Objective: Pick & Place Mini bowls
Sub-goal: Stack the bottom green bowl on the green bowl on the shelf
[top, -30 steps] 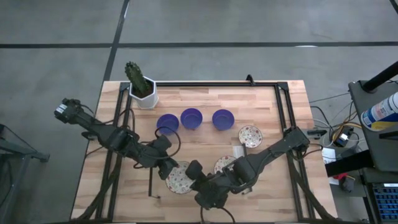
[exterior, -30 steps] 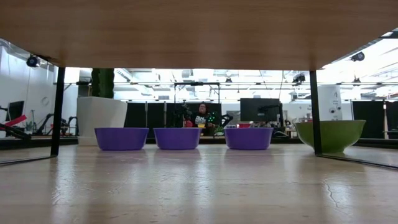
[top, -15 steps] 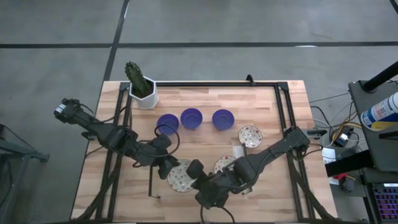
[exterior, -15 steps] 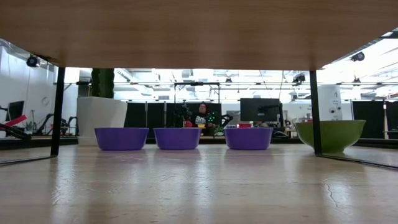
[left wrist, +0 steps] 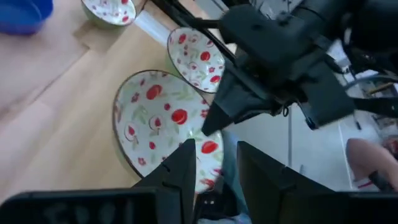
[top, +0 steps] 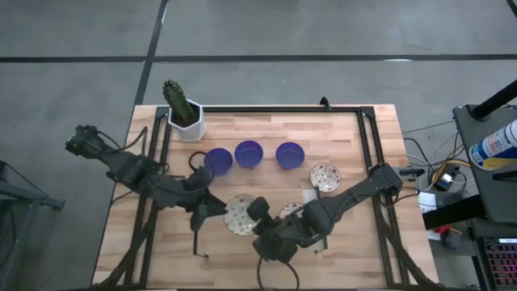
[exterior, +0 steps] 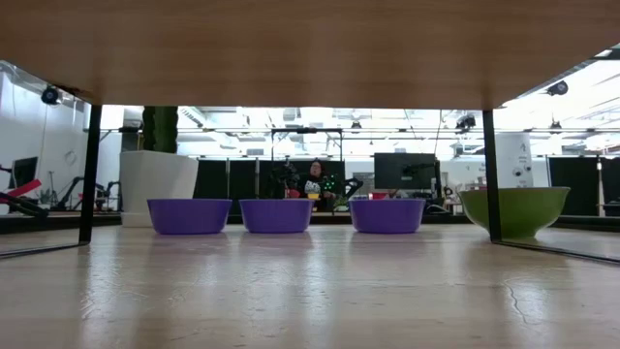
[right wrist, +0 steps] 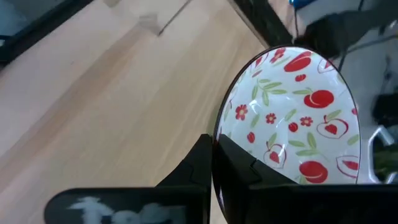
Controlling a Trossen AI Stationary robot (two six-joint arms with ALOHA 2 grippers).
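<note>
Mid-handover near front tabletop: right gripper clamped on floral bowl; left gripper open and clear of it.

Bench: pale wood planks, black frame along edges.
Back corner: cactus pot.
Middle row: three blue bowls.
Right side: patterned bowl.

three bowls in a row behind two patterned bowls, cactus pot far-left
</note>
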